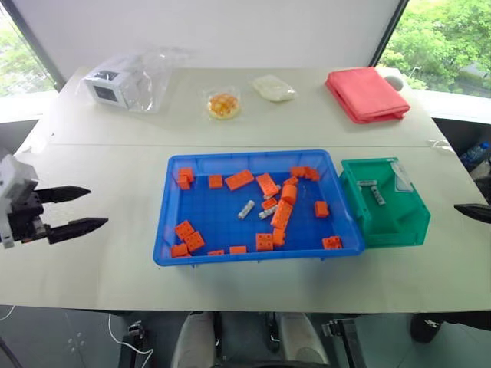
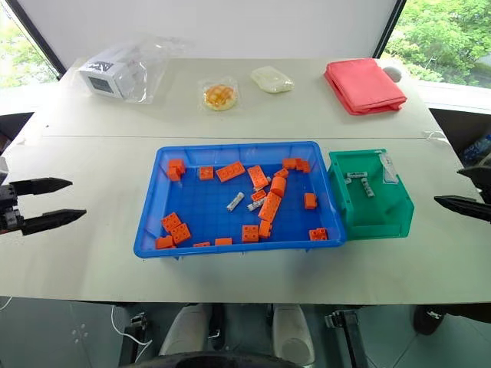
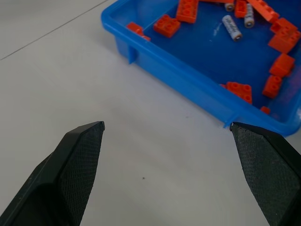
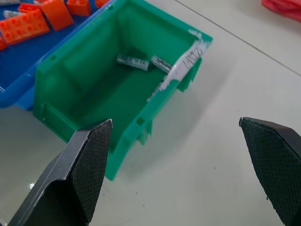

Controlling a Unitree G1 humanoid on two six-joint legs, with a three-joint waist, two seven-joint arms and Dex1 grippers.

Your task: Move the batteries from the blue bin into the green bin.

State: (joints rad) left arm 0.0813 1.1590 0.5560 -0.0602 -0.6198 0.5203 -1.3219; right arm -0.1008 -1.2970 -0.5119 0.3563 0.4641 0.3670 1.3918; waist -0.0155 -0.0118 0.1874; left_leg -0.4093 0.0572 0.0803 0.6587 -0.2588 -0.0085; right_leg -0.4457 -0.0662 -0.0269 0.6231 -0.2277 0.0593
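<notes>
Left gripper [image 1: 90, 208]: fingers spread wide, holding nothing, hovering beside the blue bin [image 1: 165, 222].
Right gripper [image 4: 176, 165]: fingers wide apart, gripping nothing, near the green bin [image 4: 56, 94].

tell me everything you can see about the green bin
The green bin is a small, deep rectangular tub of green plastic, open-topped and upright on the white table. It sits right against the blue bin, at that bin's right end. A strip of pale tape or label runs over one rim. Two batteries lie on its floor near one end; the rest of the floor is bare. Neither gripper touches it.
</notes>
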